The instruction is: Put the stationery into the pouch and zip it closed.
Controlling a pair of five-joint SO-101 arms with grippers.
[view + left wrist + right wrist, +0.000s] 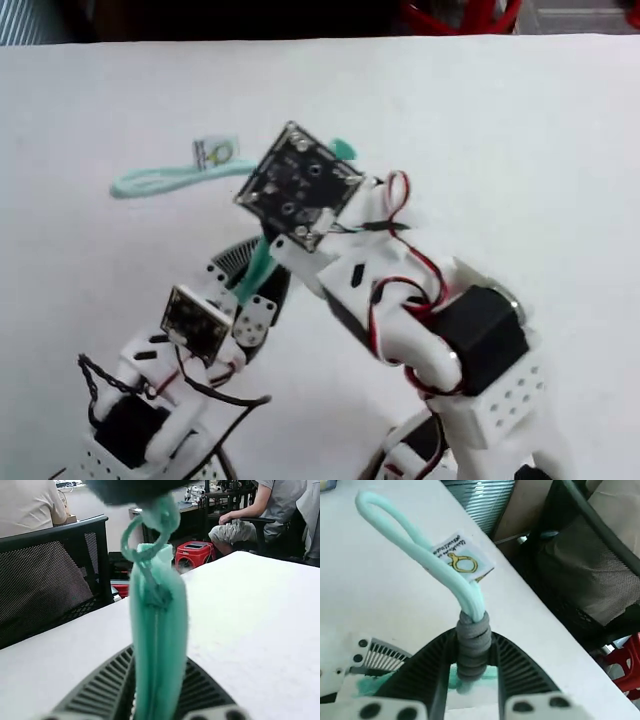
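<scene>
A mint-green pouch (pixel 254 266) stands edge-on between the jaws of my left gripper (pixel 159 656), which is shut on it; the pouch (pixel 157 640) rises narrow and upright, with a ring at its upper end. My right gripper (pixel 472 639) is shut on the grey wrapped collar (pixel 472 647) of the pouch's mint wrist strap (pixel 415 535). The strap (pixel 160 180) lies looped on the table toward the left, carrying a white paper tag (pixel 215 150). The right arm's wrist board (pixel 300 185) hides its fingers from above. The left gripper's ribbed finger (pixel 380 652) sits just beyond.
The white table (pixel 500 130) stretches open to the right and the back. A red object (pixel 460 12) lies past the far edge. Beside the table stand a black mesh chair (pixel 50 575) and a red box (pixel 195 554).
</scene>
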